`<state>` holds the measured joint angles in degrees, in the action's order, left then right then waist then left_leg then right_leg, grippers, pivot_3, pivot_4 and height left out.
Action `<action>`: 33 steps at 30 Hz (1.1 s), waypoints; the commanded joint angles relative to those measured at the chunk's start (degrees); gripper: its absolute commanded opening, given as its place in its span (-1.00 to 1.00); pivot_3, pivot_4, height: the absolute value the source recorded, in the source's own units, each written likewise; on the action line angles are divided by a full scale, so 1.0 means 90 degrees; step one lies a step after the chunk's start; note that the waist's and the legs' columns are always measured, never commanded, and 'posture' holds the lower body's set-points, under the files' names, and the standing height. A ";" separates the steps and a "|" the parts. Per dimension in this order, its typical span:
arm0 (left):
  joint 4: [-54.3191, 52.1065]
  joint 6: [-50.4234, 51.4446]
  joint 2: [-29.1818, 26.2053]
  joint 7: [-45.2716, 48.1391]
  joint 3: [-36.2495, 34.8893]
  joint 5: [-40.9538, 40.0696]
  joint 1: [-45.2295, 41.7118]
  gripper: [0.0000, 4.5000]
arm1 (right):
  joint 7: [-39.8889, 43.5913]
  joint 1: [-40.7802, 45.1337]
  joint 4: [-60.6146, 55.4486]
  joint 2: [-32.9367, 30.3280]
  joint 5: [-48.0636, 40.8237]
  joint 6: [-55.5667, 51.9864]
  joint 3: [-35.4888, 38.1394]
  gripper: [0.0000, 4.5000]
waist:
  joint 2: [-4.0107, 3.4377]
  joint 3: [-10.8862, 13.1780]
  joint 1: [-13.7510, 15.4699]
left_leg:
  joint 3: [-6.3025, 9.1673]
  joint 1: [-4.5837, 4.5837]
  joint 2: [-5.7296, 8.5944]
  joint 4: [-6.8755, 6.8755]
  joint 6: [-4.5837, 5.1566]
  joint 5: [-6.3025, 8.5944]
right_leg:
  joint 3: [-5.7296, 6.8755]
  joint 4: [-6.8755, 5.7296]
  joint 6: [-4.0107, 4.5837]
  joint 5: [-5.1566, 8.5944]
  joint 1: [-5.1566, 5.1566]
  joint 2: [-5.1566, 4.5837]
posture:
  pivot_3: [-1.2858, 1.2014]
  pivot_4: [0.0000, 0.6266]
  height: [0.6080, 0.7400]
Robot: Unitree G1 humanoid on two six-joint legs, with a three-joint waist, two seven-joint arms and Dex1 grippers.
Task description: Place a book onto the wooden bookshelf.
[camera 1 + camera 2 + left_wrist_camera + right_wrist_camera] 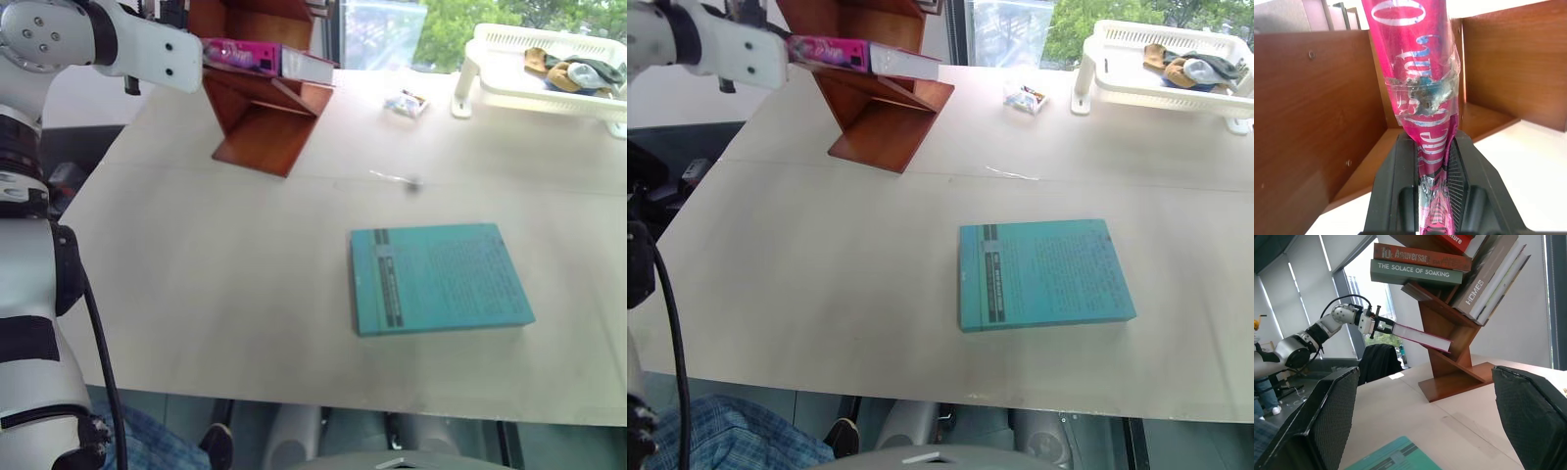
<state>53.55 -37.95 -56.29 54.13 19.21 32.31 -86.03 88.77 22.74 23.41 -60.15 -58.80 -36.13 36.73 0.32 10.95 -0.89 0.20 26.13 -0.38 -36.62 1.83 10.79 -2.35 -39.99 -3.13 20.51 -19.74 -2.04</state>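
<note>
My left gripper (1432, 196) is shut on the spine end of the magenta-pink book (265, 59). It holds the book almost level at the far left of the table. The book's free end with white page edges (1422, 339) reaches in between the slanted boards of the wooden bookshelf (263, 127). I cannot tell whether it rests on a board. In the right wrist view my right gripper (1425, 431) stands open with nothing between its fingers (1327, 426), well back from the shelf (1449, 367).
A teal-green book (436, 277) lies flat near the middle of the table. A white tray rack (549, 73) holding cloth items stands at the far right, with a small wrapped item (405, 102) beside it. Several books (1420, 264) sit on the shelf's upper boards.
</note>
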 commanded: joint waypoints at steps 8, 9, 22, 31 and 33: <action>0.0614 0.0025 -0.0023 -0.0297 0.0230 0.0411 -0.0556 -0.87 | 0.0415 0.0244 -0.0393 -0.0046 -0.0272 -0.0263 -0.0136 0.96 | 0.0000 0.0000 -0.0033 | -0.0002 0.0000 0.0000 0.0000 0.0000 0.0000 | -0.0003 -0.0003 0.0000 0.0000 -0.0002 0.0001 | 0.03 -0.52 1.00; 0.0619 0.0020 -0.0028 -0.0298 0.0235 0.0406 -0.0543 -0.87 | 0.0414 0.0238 -0.0409 -0.0035 -0.0262 -0.0254 -0.0144 0.96 | 0.0000 0.0000 -0.0033 | -0.0003 0.0000 0.0000 -0.0001 0.0000 0.0000 | -0.0004 -0.0003 0.0000 0.0000 -0.0002 0.0001 | 0.03 -0.52 1.00; 0.0891 0.0034 0.0042 -0.0743 0.0512 0.0738 -0.0632 -0.87 | 0.0415 0.0144 -0.0347 -0.0030 -0.0134 -0.0104 -0.0061 0.96 | -0.0001 0.0000 -0.0076 | -0.0002 -0.0001 -0.0001 -0.0013 0.0000 0.0000 | -0.0005 -0.0018 0.0000 0.0000 -0.0003 0.0002 | 0.03 -0.52 1.00; 0.1035 0.0237 0.0089 -0.0902 0.0594 0.0867 -0.0707 0.64 | 0.0409 0.0011 -0.0331 0.0012 -0.0037 0.0025 0.0035 0.96 | 0.0000 0.0000 -0.0135 | -0.0002 -0.0001 -0.0001 -0.0023 0.0000 0.0000 | -0.0005 -0.0031 0.0000 0.0000 -0.0003 0.0002 | 0.03 -0.52 1.00; 0.1030 0.0248 0.0040 -0.0898 0.0596 0.0871 -0.0699 0.95 | 0.0404 0.0006 -0.0324 0.0006 -0.0025 0.0034 0.0060 0.96 | 0.0000 0.0000 -0.0135 | -0.0002 0.0000 -0.0001 -0.0029 0.0000 0.0000 | -0.0005 -0.0037 0.0000 0.0000 -0.0004 0.0002 | 0.03 -0.52 1.00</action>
<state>62.95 -36.42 -54.51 46.96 24.88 39.90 -90.54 88.86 22.78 21.22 -59.32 -58.76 -36.67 34.68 0.32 10.94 -2.11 0.18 26.13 -0.39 -36.91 1.83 10.80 -2.39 -40.37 -3.14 20.51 -19.77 -2.02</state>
